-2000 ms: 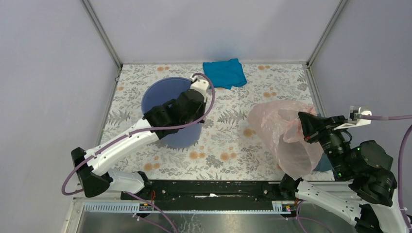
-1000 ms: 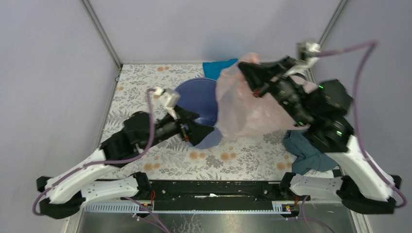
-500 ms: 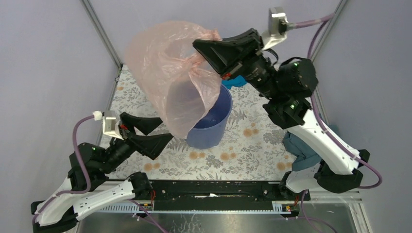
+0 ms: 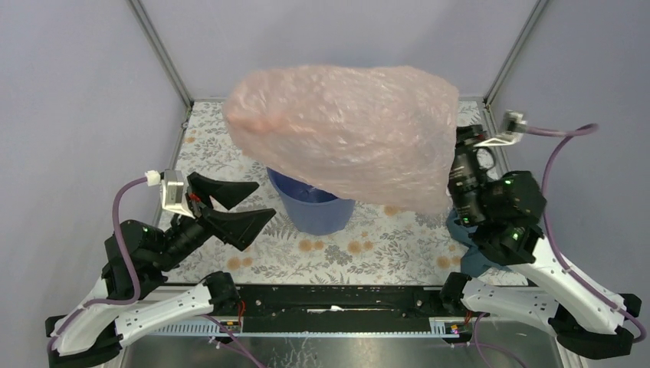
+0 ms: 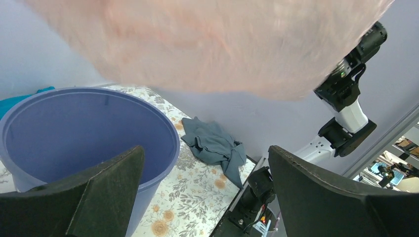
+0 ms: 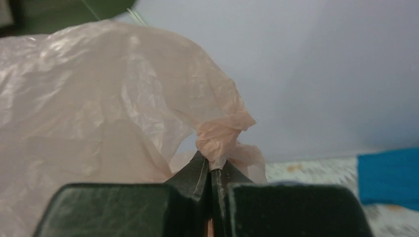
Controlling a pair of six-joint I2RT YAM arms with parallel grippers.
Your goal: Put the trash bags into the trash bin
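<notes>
**Overhead view.** A pale-pink trash bag [image 4: 345, 138] hangs in the air, spread wide over the far half of the floral counter [image 4: 360, 253]. Under its lower edge stands the lavender-blue trash bin [image 4: 310, 211], upright, with its far rim hidden by the film. To the left of the bin, the left fingers [image 4: 238, 222] are spread wide apart. They are held level, higher than the bin, and they are clear of the bag. The right arm [image 4: 498, 203] rises at the bag's right edge, and where it meets the film is hidden. A grey-blue cloth [image 4: 461, 259] lies crumpled on the counter below that arm.
</notes>
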